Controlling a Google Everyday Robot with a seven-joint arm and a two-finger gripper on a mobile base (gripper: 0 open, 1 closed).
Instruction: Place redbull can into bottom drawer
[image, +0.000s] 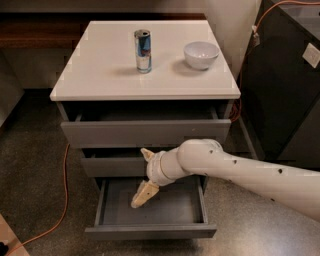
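Note:
The redbull can (143, 50) stands upright on the white cabinet top (100, 75), left of a white bowl (201, 54). The bottom drawer (150, 231) is pulled out, and its grey interior holds nothing that I can see. My gripper (144, 176) is open in front of the middle drawer (112, 166), far below the can. One tan finger points up at the middle drawer's front and the other hangs down over the bottom drawer's interior. The white arm (240, 170) reaches in from the right.
The top drawer (145, 132) is slightly open under the cabinet top. A dark cabinet (287, 85) stands close on the right. An orange cable (62, 200) runs across the speckled floor at the left.

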